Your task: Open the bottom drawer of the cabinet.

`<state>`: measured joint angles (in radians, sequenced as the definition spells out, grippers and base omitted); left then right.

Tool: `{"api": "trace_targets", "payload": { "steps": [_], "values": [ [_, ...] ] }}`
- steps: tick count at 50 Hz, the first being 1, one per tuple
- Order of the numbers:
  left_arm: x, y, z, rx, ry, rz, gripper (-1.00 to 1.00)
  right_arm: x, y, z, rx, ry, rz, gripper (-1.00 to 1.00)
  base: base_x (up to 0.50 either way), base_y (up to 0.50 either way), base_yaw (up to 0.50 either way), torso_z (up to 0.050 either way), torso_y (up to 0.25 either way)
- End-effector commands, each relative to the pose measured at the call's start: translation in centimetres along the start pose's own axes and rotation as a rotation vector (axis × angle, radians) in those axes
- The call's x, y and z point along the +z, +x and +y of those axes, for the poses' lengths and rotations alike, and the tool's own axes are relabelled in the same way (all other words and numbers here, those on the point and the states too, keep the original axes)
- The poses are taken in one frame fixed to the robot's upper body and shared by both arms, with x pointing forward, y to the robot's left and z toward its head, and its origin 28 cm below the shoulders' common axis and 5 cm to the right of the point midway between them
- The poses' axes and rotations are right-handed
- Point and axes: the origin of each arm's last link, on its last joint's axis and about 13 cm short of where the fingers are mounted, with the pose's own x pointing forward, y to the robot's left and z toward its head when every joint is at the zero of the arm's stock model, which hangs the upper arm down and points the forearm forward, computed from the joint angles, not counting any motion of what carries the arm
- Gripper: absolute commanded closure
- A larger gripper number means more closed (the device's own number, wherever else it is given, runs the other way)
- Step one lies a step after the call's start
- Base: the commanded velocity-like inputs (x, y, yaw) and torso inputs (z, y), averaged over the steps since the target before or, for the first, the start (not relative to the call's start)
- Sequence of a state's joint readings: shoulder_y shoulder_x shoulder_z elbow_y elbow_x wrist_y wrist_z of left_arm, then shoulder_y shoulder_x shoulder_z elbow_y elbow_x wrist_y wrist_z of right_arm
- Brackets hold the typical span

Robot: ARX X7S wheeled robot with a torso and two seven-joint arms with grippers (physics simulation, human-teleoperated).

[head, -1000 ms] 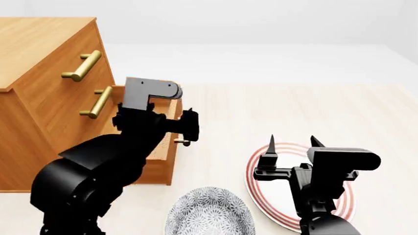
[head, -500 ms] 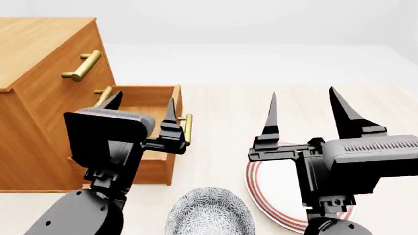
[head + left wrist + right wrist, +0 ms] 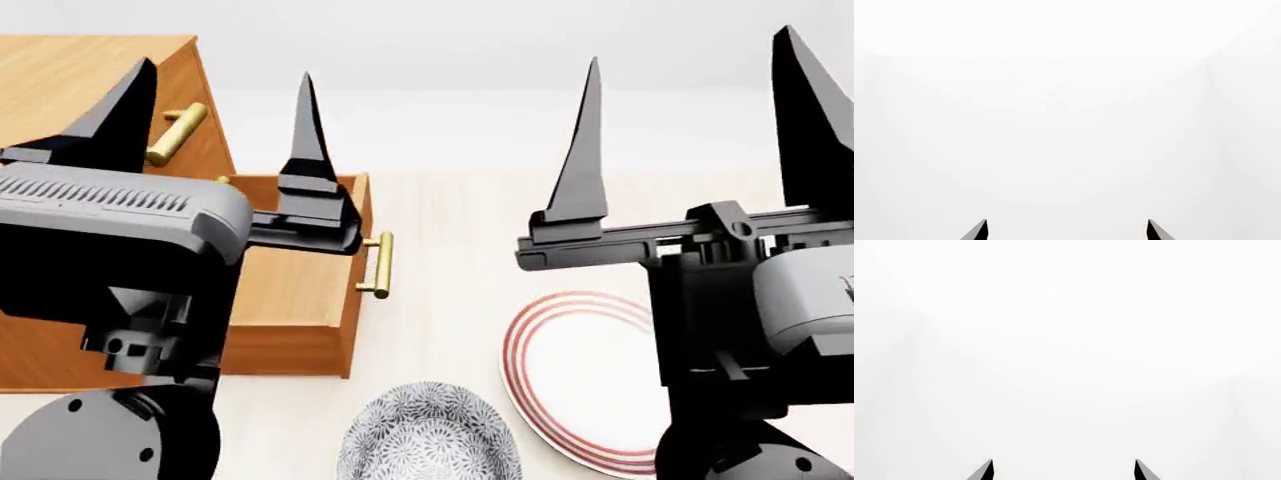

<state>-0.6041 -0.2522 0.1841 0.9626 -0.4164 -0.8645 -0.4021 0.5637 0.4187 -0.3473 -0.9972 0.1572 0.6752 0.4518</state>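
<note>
The orange-brown cabinet stands at the left in the head view. Its bottom drawer is pulled out, its inside showing, with its brass bar handle free at the front. My left gripper is open and empty, raised close to the head camera above the drawer, its fingers pointing up. My right gripper is open and empty, raised the same way at the right. The left wrist view shows my left gripper against blank white, and the right wrist view shows my right gripper likewise.
A white plate with red rings lies on the pale floor at the right, partly behind my right arm. A grey patterned bowl sits at the bottom centre. The top drawer's brass handle shows; the middle one is mostly hidden.
Both arms have risen toward the head camera with fingers pointing up. My left gripper has come away from the drawer's handle. The drawer stays pulled out.
</note>
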Motion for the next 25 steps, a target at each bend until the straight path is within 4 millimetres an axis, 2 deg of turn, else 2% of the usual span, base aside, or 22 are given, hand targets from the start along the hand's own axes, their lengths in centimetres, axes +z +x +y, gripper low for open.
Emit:
{"api": "trace_targets", "payload": {
  "steps": [1, 15, 25],
  "values": [
    [1.3, 0.6, -0.2, 0.004, 0.019, -0.077, -1.0, 1.3, 1.1, -0.3, -0.003, -0.017, -0.058, -1.0, 0.0, 0.0, 0.0, 0.0, 0.0],
    [1.9, 0.4, -0.1, 0.005, 0.015, -0.1, -1.0, 1.9, 1.4, -0.2, 0.003, -0.013, -0.082, -1.0, 0.0, 0.0, 0.0, 0.0, 0.0],
    [3.2, 0.8, -0.3, -0.007, 0.019, -0.139, -1.0, 3.3, 2.0, -0.4, 0.003, -0.02, -0.123, -1.0, 0.0, 0.0, 0.0, 0.0, 0.0]
  ]
}}
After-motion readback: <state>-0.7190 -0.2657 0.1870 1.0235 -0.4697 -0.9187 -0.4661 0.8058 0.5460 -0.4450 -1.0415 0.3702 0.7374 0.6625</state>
